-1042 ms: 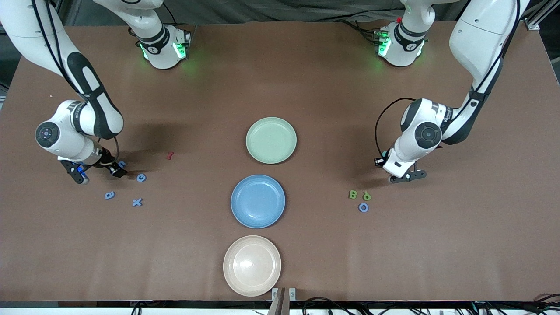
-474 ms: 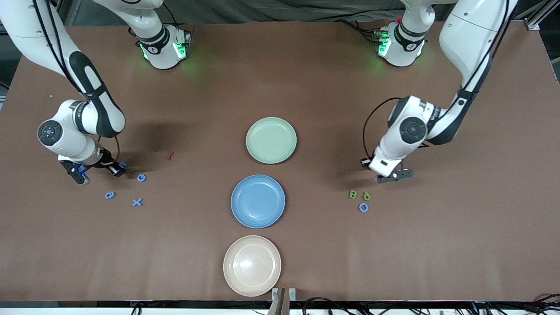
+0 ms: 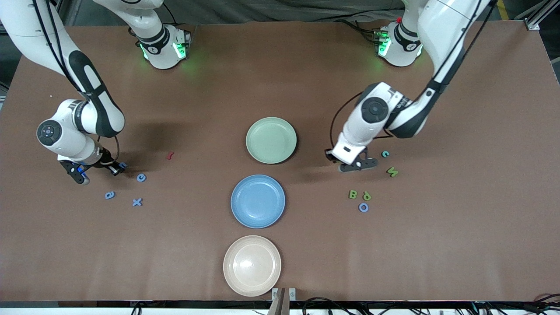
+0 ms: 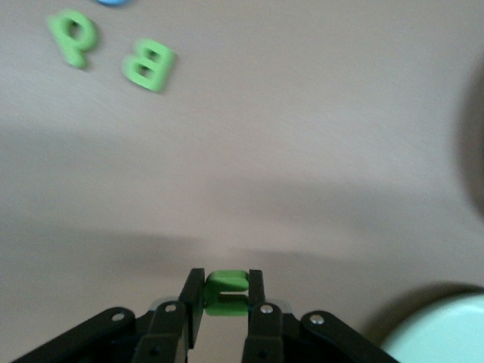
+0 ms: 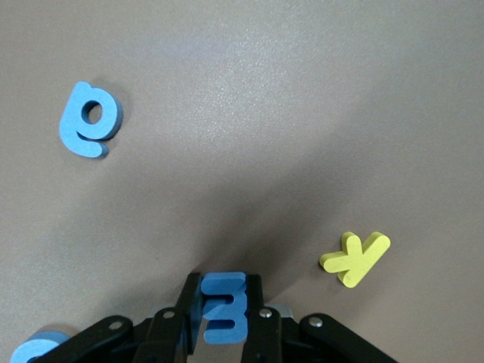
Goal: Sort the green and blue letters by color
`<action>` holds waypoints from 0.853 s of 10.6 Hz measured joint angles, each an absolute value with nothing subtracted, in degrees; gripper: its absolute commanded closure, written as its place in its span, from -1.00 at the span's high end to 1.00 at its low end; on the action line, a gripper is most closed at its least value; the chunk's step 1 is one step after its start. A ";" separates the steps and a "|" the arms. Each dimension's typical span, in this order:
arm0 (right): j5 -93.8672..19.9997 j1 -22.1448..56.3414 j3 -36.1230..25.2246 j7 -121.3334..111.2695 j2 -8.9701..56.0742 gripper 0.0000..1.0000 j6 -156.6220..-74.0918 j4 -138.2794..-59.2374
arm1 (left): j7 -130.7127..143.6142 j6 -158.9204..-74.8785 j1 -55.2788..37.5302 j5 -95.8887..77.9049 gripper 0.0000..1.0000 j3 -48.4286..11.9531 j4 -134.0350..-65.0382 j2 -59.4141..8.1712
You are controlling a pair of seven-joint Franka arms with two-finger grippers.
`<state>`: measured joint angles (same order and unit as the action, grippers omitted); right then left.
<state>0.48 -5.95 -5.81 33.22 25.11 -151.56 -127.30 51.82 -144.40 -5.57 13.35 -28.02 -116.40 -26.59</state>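
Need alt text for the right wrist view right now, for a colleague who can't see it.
The right gripper is shut on a blue letter m just above the brown table. A yellow letter and a blue letter a lie flat on the table ahead of it.

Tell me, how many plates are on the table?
3, in a row mid-table, none hidden: the green plate farthest from the front camera, the blue plate in the middle, the beige plate nearest.

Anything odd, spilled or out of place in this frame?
Two letters fit neither colour group: a dark red letter between the right gripper and the green plate, and a yellow letter in the right wrist view. Nothing looks spilled or damaged.
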 measured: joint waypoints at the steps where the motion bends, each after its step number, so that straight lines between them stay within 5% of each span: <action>1: 0.52 -5.93 -5.80 33.13 25.12 -0.90 -151.56 -127.24 | 55.18 -144.40 -8.13 13.35 -1.00 -28.65 -115.52 -26.65; 6: 1.22 -3.01 -3.44 32.29 20.62 -0.90 -134.70 -117.78 | 70.00 -144.38 -20.97 13.35 -1.00 -28.79 -107.61 -32.14; 7: 2.14 -2.04 -0.70 32.03 19.58 -0.90 -131.52 -115.19 | 71.75 -144.38 -22.63 13.35 -0.79 -28.73 -105.77 -34.08; 8: 3.66 -0.54 1.66 32.10 19.18 -0.90 -128.41 -112.35 | 72.74 -144.39 -23.81 13.35 0.51 -28.66 -104.15 -35.89; 9: 5.48 1.39 3.43 31.96 19.12 -0.90 -126.18 -109.49 | 73.17 -144.39 -24.24 13.35 1.00 -28.57 -102.88 -37.27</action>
<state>5.48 1.39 3.43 31.96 19.12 -126.18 -109.49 73.17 -144.39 -24.24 13.35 -28.57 -102.88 -37.27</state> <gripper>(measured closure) 0.722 0.731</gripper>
